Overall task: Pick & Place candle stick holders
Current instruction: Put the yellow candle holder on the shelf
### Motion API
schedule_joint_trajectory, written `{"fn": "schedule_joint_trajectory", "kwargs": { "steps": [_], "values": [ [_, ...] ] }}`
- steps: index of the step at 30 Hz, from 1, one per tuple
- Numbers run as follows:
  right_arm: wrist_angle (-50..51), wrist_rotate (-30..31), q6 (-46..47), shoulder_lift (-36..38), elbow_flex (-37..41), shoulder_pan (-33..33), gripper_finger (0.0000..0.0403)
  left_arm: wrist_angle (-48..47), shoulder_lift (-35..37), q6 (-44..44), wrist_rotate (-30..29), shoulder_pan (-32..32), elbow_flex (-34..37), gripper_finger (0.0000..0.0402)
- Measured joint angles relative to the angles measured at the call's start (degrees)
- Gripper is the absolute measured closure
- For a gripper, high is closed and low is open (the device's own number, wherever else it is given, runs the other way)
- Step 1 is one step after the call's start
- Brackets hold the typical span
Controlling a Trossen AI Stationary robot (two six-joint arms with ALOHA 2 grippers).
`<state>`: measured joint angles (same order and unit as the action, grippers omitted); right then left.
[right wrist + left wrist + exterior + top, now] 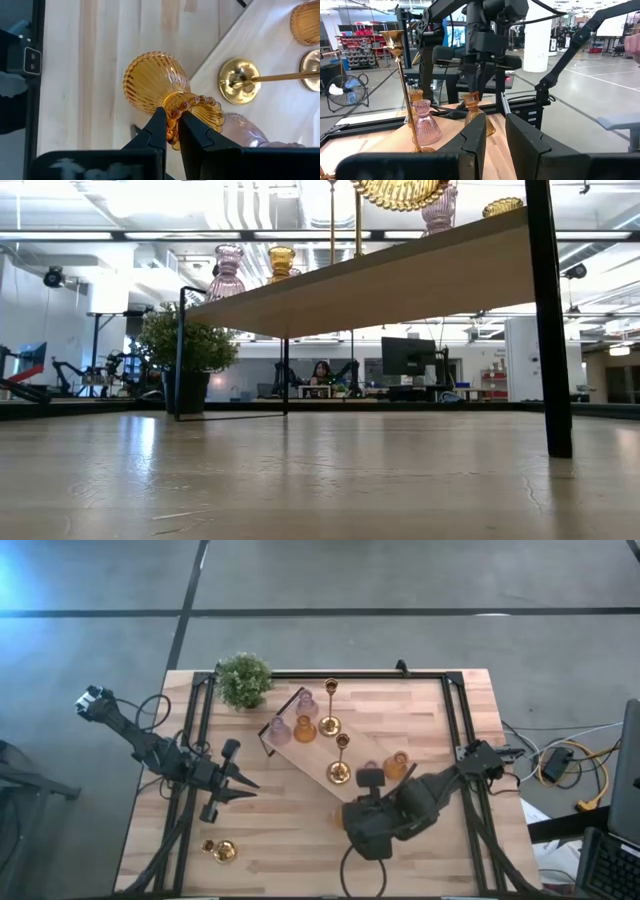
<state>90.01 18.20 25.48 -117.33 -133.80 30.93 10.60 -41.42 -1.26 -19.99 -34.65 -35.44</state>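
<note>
While your right gripper (171, 131) is clenched on the neck of the amber holder (157, 85) just off the tray's (310, 760) near end, lift and carry it over the tray; your left gripper (237, 787), fingers parted, waits well left of the tray.

An open robotics lab: other robot arms (75, 370), a monitor (405, 356), storage shelves (362, 50) (concrete floor throughout).

Ribbed amber glass holder (155, 82), ribbed pale pink glass holder (426, 127), shiny gold stemmed holder (240, 82), light-wood tray (310, 762), green plant (243, 680)
</note>
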Motion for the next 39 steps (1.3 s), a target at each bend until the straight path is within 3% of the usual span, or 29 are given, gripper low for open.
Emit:
{"fn": "schedule_joint_trajectory", "kwargs": {
  "steps": [18,30,39],
  "values": [
    [-0.03,-2.27,3.37,6.25,0.69,-0.83,0.0385,-0.12,0.32,-0.02,0.00,0.00,0.00,0.0323],
    [0.01,-6.43,11.86,15.63,21.90,-2.82,0.0385,-0.14,0.34,-0.02,0.00,0.00,0.00,0.0323],
    [0.01,-5.90,11.93,16.08,24.80,-2.88,0.0385,-0.14,0.36,-0.02,0.00,0.00,0.00,0.0323]
  ]
}}
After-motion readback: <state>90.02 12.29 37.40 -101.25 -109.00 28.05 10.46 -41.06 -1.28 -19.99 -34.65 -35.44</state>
